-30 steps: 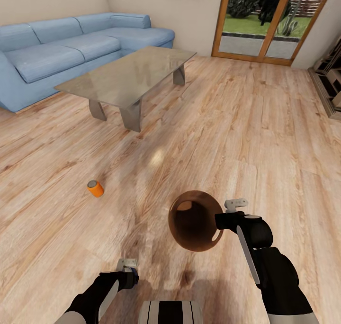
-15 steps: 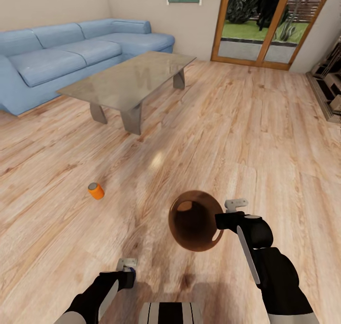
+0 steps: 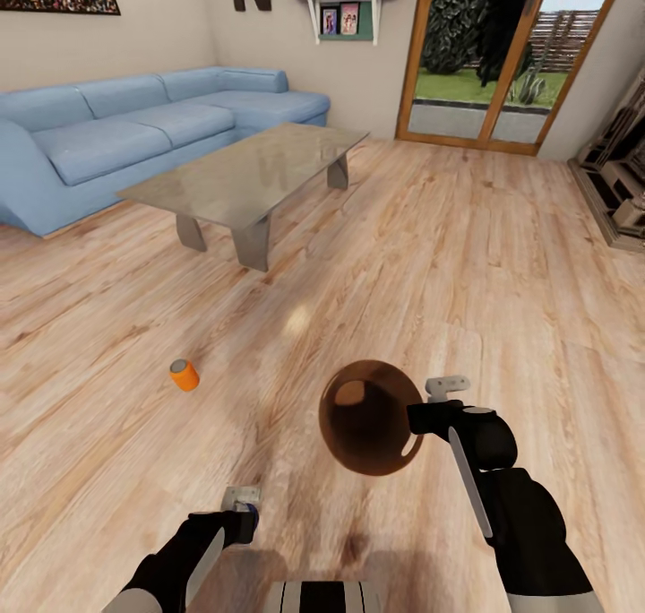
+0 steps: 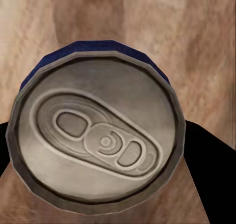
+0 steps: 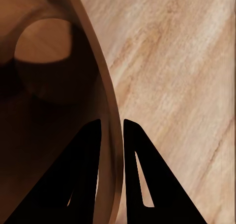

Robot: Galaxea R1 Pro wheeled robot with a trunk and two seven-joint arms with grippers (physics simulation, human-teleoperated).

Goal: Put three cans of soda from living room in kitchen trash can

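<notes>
Carrying the brown bin, right gripper pinching its rim. Holding 1 blue-sided can in the left gripper, clamped. Standing on the floor, 1 orange can. Best keeping the bin mouth-up, steady.

Evenly bright, soft daylight rendering; the wood-framed glass patio door, far ahead of the right gripper, is the brightest area. A pale glare spot lies on the light wooden plank floor ahead of both grippers, and the glass-topped coffee table carries dull reflections. Faint, diffuse shadows darken the floor beneath the arms. The round copper-brown bin, pinched by its wall at the right gripper, has a dim interior. Wrist views are coarse and blurred, with floor grain smeared.
</notes>
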